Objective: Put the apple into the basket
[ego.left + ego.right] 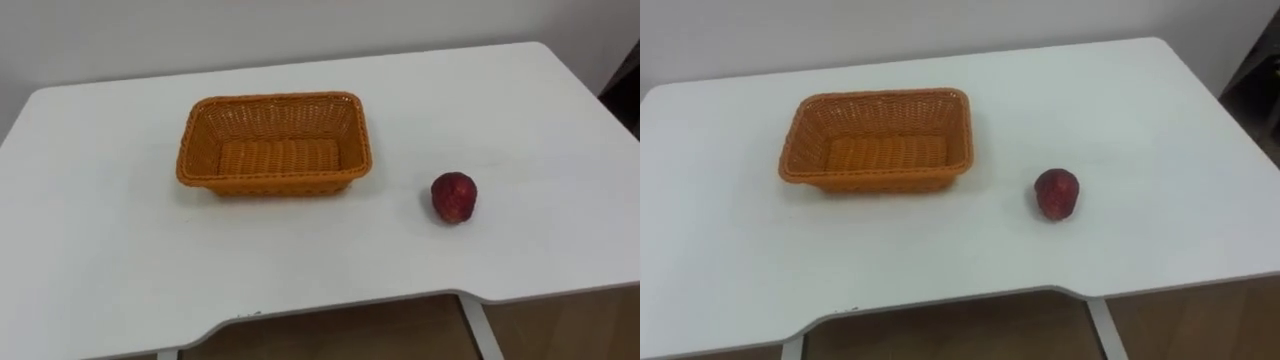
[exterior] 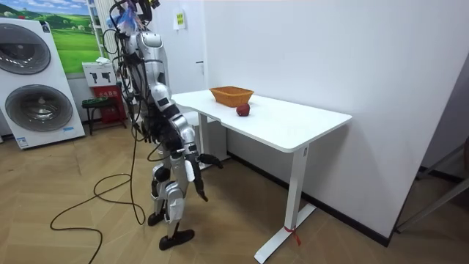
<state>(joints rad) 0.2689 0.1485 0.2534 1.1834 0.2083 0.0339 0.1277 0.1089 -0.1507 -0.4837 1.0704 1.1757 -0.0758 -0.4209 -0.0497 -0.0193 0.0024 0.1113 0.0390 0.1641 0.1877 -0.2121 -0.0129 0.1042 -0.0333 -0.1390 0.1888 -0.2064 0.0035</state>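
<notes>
A dark red apple [image 1: 454,196] lies on the white table [image 1: 110,240], to the right of an orange wicker basket [image 1: 270,101] and a short gap from it. The basket is rectangular and holds nothing. In the room view I stand at the table's near edge, facing the basket [image 2: 231,92] and the apple [image 2: 242,110]. Both arms hang below the tabletop, well apart from the apple. My right hand [image 2: 200,193] is low by my thigh, and my left hand [image 2: 210,159] is held a little forward under the table's edge.
The table's back edge meets a white wall. Its front edge curves in near my body [image 1: 230,318]. At the room view's left stand two washing machines [image 2: 33,81] and a small dark stool [image 2: 95,106]. Wooden floor [image 2: 242,213] lies open around the table legs.
</notes>
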